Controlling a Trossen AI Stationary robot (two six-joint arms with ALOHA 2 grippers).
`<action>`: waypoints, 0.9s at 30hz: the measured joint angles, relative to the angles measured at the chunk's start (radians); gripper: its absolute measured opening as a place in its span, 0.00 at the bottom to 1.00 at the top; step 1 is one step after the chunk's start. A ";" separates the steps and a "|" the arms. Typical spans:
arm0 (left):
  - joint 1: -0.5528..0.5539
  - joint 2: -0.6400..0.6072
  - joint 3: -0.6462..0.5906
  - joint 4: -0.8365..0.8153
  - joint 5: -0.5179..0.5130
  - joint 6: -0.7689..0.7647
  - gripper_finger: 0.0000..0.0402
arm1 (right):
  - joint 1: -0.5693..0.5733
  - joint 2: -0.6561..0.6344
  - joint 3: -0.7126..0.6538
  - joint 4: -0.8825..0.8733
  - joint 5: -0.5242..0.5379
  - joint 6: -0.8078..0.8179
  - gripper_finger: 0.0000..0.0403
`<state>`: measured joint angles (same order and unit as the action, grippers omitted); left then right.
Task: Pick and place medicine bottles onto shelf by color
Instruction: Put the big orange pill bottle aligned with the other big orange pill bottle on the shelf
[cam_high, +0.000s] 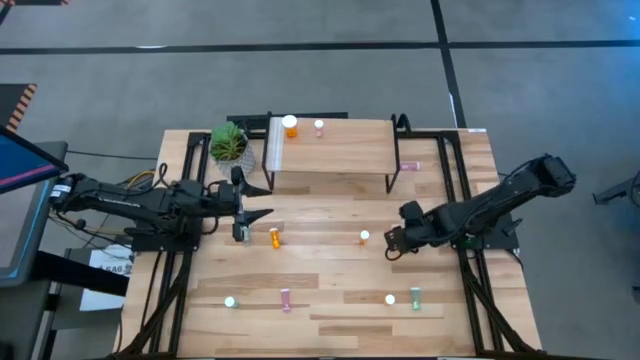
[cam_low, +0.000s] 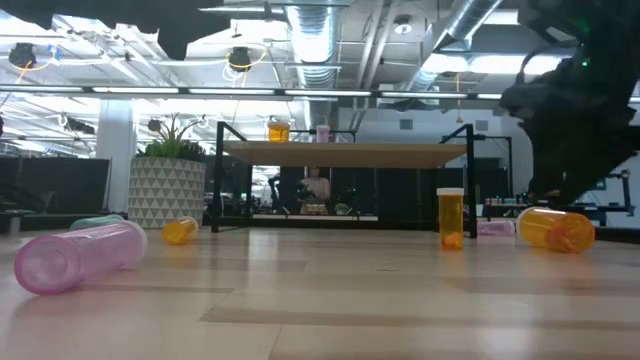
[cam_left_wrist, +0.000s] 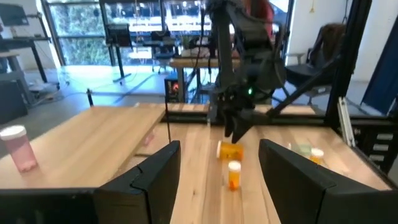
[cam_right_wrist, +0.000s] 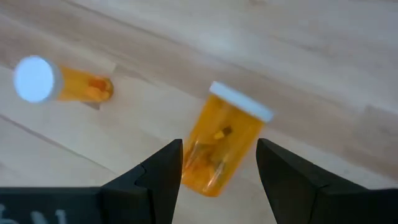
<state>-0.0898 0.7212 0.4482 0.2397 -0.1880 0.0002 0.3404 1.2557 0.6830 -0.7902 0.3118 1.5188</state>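
Observation:
A large orange bottle (cam_right_wrist: 221, 140) lies on its side on the table, white cap (cam_right_wrist: 241, 101) away from my right gripper (cam_right_wrist: 219, 146). That gripper (cam_high: 392, 243) is open just above the bottle, one finger on either side of its bottom end. A small orange bottle (cam_high: 365, 237) stands upright beside it. My left gripper (cam_high: 265, 200) is open and empty by the front left corner of the shelf (cam_high: 340, 155). Another orange bottle (cam_high: 275, 238) lies just nearer than it. An orange bottle (cam_high: 289, 125) and a pink bottle (cam_high: 319, 127) stand on the shelf's far left.
A potted plant (cam_high: 228, 142) stands left of the shelf. A pink bottle (cam_high: 408, 166) lies by the shelf's right legs. Near the front edge are a teal bottle (cam_high: 230, 300), a pink one (cam_high: 285, 298), a white-capped one (cam_high: 390, 298) and a green one (cam_high: 415, 298).

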 joint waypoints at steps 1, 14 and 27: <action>0.000 0.000 0.000 0.003 0.001 0.000 0.51 | 0.002 0.016 0.000 0.014 -0.003 0.007 0.56; 0.000 -0.001 0.000 -0.001 0.009 -0.002 0.51 | 0.008 0.209 0.004 0.143 -0.067 0.017 0.56; 0.000 -0.001 0.000 -0.001 0.033 -0.021 0.51 | 0.058 0.185 -0.003 0.136 -0.072 -0.046 0.44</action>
<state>-0.0898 0.7204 0.4480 0.2382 -0.1547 -0.0213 0.3987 1.4404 0.6804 -0.6544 0.2400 1.4729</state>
